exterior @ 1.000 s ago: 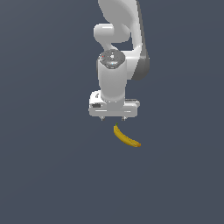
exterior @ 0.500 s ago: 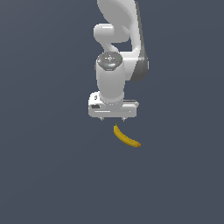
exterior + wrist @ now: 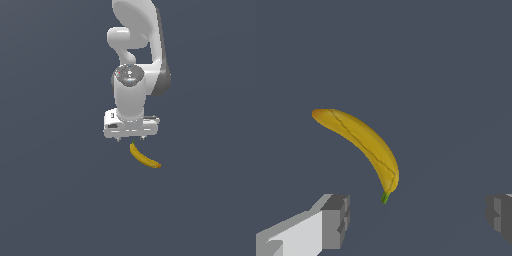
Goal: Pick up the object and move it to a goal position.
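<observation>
The banana (image 3: 144, 157) is small, curved and yellow, with an orange-brown tip and a green stem, and lies on the dark grey floor. In the exterior view my white gripper (image 3: 131, 139) hangs from the arm just above the stem end. In the wrist view the banana (image 3: 362, 144) lies ahead of the fingertips, with its stem pointing into the gap between them. My gripper (image 3: 418, 217) is open and empty, with the two grey fingers (image 3: 335, 221) wide apart.
A plain dark grey surface (image 3: 55, 200) fills both views. Nothing else shows apart from the white arm (image 3: 137, 40) rising behind the gripper.
The arm and gripper have shifted slightly lower and toward the banana. The banana has not moved.
</observation>
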`<state>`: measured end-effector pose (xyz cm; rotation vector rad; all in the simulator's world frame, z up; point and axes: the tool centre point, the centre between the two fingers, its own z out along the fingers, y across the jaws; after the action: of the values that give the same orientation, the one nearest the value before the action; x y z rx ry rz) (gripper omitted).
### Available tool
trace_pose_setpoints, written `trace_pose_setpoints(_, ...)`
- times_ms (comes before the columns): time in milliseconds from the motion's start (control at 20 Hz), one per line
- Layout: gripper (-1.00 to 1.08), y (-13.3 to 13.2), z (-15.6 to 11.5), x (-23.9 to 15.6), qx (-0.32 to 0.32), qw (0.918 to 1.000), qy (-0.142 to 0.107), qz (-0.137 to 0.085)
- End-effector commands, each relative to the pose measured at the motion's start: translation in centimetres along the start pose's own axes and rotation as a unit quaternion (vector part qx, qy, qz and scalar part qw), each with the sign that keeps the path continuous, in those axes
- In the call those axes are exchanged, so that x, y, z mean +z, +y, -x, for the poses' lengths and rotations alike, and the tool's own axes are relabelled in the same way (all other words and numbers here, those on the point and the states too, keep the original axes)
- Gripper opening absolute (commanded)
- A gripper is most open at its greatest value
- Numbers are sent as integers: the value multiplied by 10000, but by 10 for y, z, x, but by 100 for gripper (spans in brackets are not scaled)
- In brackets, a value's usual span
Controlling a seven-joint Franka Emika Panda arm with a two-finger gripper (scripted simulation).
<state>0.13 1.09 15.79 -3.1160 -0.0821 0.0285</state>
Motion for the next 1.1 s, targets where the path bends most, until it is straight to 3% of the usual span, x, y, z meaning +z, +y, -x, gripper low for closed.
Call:
trace_pose_setpoints(0,100,-4,-1,7,-245,9997,0,23)
trace_pose_setpoints(350,100,-19,-7,35,-1260,9920,6,98)
trace_pose_setpoints(700,100,-38,-11,66,-2385,9710,20,141)
trace_pose_setpoints(1050,100,-51,-13,84,-3052,9522,36,147)
